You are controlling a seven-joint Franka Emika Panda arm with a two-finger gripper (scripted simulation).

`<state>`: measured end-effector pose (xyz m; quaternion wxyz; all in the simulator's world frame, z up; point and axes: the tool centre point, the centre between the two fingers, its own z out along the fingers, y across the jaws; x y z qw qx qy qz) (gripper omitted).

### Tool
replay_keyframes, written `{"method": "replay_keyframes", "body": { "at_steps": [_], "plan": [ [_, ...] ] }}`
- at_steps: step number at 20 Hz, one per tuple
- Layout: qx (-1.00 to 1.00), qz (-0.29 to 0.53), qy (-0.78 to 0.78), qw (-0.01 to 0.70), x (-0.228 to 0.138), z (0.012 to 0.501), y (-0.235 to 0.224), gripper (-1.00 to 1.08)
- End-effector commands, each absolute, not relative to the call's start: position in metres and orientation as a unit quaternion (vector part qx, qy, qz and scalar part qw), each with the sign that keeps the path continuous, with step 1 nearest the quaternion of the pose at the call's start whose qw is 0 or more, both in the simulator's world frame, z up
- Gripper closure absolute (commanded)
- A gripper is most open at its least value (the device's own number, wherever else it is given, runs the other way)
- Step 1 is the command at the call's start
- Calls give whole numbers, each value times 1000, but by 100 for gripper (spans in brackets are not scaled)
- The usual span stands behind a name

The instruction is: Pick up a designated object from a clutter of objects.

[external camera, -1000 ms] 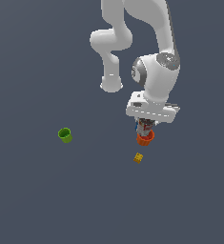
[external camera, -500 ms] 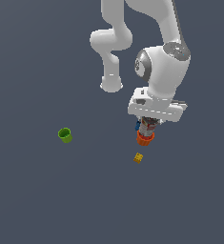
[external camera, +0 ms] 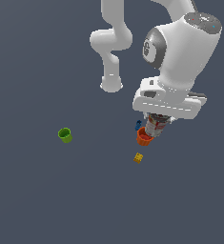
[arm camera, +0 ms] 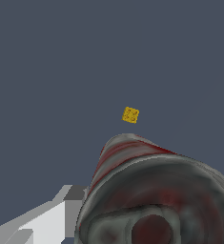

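A flat dark grey counter [external camera: 46, 200] carried the clutter. The tin can [external camera: 156, 125] sat pinched in the end effector [external camera: 157, 123], tilted, up and to the right of the orange cup [external camera: 143, 137] in view. Beside that cup lay a blue piece [external camera: 138, 125]; the yellow block [external camera: 138, 157] lay near it, the green cup [external camera: 65, 135] well apart.

Plain dark grey-blue floor [external camera: 46, 200], apparently featureless; even flat light.

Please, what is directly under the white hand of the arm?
The red-and-white can sits right under the gripper, with the orange cup beside its lower end and a blue piece nearby. The hand covers the can's top and the fingers.
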<state>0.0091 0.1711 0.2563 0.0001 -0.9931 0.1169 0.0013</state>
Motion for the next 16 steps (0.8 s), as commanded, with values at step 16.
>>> {"method": "replay_keyframes", "body": {
  "at_steps": [16],
  "plan": [
    [-993, 0, 117, 0, 79, 359, 181, 108]
  ]
}}
